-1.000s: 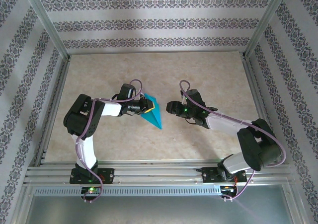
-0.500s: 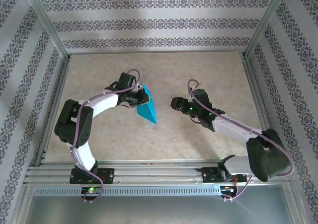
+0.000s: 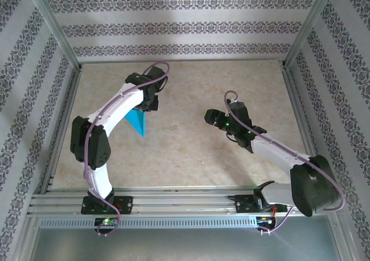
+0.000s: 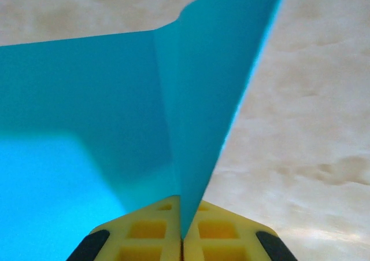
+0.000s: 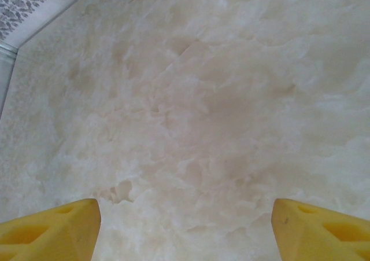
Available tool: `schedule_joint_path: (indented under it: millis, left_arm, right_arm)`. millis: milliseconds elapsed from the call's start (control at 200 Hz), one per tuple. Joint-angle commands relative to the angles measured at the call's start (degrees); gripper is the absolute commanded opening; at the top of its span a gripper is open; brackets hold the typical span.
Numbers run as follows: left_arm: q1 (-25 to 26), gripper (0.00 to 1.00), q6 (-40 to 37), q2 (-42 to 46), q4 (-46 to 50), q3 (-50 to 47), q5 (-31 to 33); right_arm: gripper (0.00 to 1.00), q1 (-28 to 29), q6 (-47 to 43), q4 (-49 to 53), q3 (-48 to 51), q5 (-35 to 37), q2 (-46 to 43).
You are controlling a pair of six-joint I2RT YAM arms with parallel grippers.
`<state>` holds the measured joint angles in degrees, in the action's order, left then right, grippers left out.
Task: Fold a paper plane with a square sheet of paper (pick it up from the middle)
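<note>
The square sheet of paper, teal-blue and folded into a pointed paper plane shape (image 3: 138, 122), hangs tip-down above the left middle of the table. My left gripper (image 3: 144, 106) is shut on its upper edge. In the left wrist view the yellow fingers (image 4: 150, 235) pinch the central crease of the paper (image 4: 104, 105), and its two flaps spread away from them. My right gripper (image 3: 211, 117) hovers over the table's middle right, well apart from the paper. Its yellow fingertips (image 5: 55, 229) stand wide open with nothing but table between them.
The beige marbled tabletop (image 3: 191, 151) is boxed in by aluminium frame posts (image 3: 55, 26) and patterned walls (image 3: 173, 24). A metal rail (image 3: 185, 200) carries both arm bases along the near edge. The left arm's elbow (image 3: 89, 142) stands tall near the left side.
My left arm has stretched out and swung the folded paper left and farther back, and its jaws have tightened. The right gripper has opened wider and drifted slightly right.
</note>
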<state>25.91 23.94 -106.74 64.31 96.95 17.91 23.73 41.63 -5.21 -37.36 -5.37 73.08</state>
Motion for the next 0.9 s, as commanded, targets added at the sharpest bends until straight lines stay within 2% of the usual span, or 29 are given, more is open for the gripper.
schedule_joint_path:
  millis: [0,235,425,535,724,894]
  left_arm:
    - [2.36,0.09,-0.71,-6.09,11.07,2.75,14.56]
    - [7.14,0.08,3.01,-19.25,15.63,8.85,24.06]
    - [9.31,0.07,4.27,-27.83,15.11,11.02,26.22]
    - [10.59,0.08,4.89,-29.93,13.7,12.03,24.01]
    - [11.97,0.13,4.98,-30.62,9.48,12.08,15.46]
    - [12.23,0.15,5.24,-31.25,7.77,11.83,10.81]
  right_arm:
    - [0.78,-0.74,-0.86,0.97,-0.03,1.76,-1.44]
    - [0.79,-1.21,-0.23,1.17,1.72,2.39,-2.83]
    - [0.79,-2.09,0.28,1.34,2.99,2.56,-3.8]
    - [0.79,-2.37,0.52,1.43,3.42,2.39,-4.19]
    - [0.78,-2.54,1.1,1.43,3.88,2.22,-4.26]
    - [0.78,-2.53,1.41,1.38,3.83,2.12,-4.17]
